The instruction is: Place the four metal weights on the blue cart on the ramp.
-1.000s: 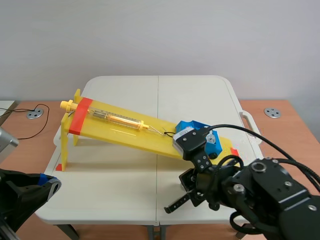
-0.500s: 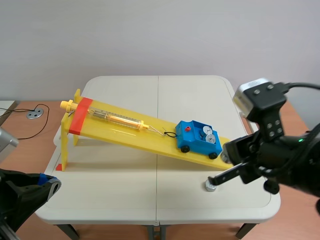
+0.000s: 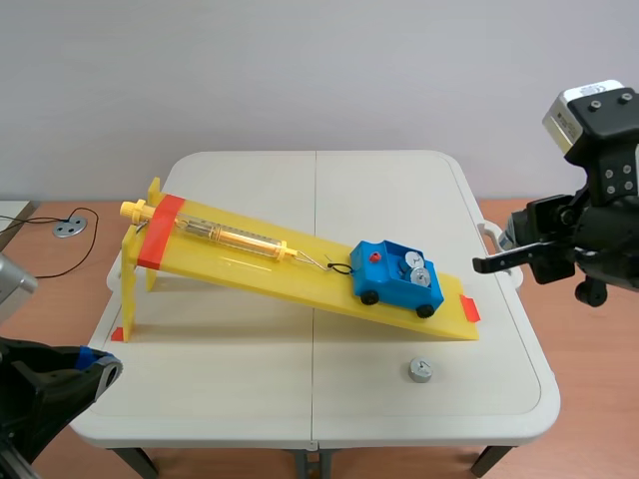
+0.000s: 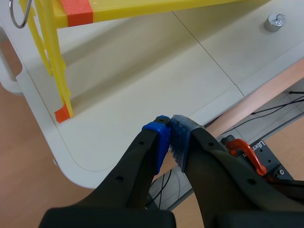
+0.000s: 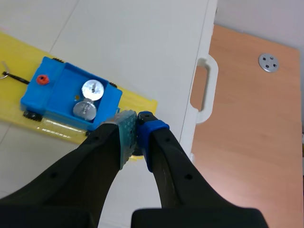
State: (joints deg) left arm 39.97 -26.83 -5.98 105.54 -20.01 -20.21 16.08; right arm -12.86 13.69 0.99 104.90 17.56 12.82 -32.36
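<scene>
The blue cart (image 3: pixel 396 278) sits low on the yellow ramp (image 3: pixel 250 261), hooked to a spring scale. Two metal weights (image 3: pixel 414 268) lie in its tray, also seen under my right gripper as weights (image 5: pixel 89 99) in the cart (image 5: pixel 57 95). One loose weight (image 3: pixel 419 370) rests on the table in front of the ramp's foot; the same weight (image 4: pixel 274 22) shows far ahead of my left gripper. My right gripper (image 3: pixel 482 266) hangs shut and empty above the table's right edge, beyond the cart. My left gripper (image 4: pixel 170 127) is shut on nothing at the near left corner.
The ramp's tall yellow leg (image 4: pixel 53 61) stands at the left with an orange tape mark at its foot. The table's handle (image 5: pixel 204 90) sticks out on the right over a wooden surface holding a round metal disc (image 5: pixel 269 62).
My right arm has lifted away from the loose weight at the table's front and swung up and right, uncovering the cart. The weight stays on the table. The left arm is still.
</scene>
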